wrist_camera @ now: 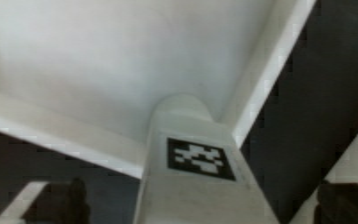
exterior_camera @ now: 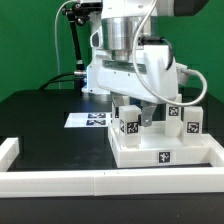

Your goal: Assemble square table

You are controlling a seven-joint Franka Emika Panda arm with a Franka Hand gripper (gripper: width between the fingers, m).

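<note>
The white square tabletop slab (exterior_camera: 150, 152) lies flat on the black table, with a marker on its front rim. Four white legs stand on it: two (exterior_camera: 128, 121) at the exterior view's left and two (exterior_camera: 172, 115) (exterior_camera: 192, 121) at its right. My gripper (exterior_camera: 148, 116) is low over the slab, with its fingers on either side of a left leg. In the wrist view a white leg (wrist_camera: 197, 160) with a marker runs between my dark fingers (wrist_camera: 43, 200), with a gap on each side. The slab's underside (wrist_camera: 123, 60) fills the area beyond it. The gripper (wrist_camera: 202, 208) is open.
A long low white barrier wall (exterior_camera: 100, 181) runs along the front and turns back at both ends. The marker board (exterior_camera: 92, 120) lies flat behind the slab on the exterior view's left. The robot base and cables stand at the back.
</note>
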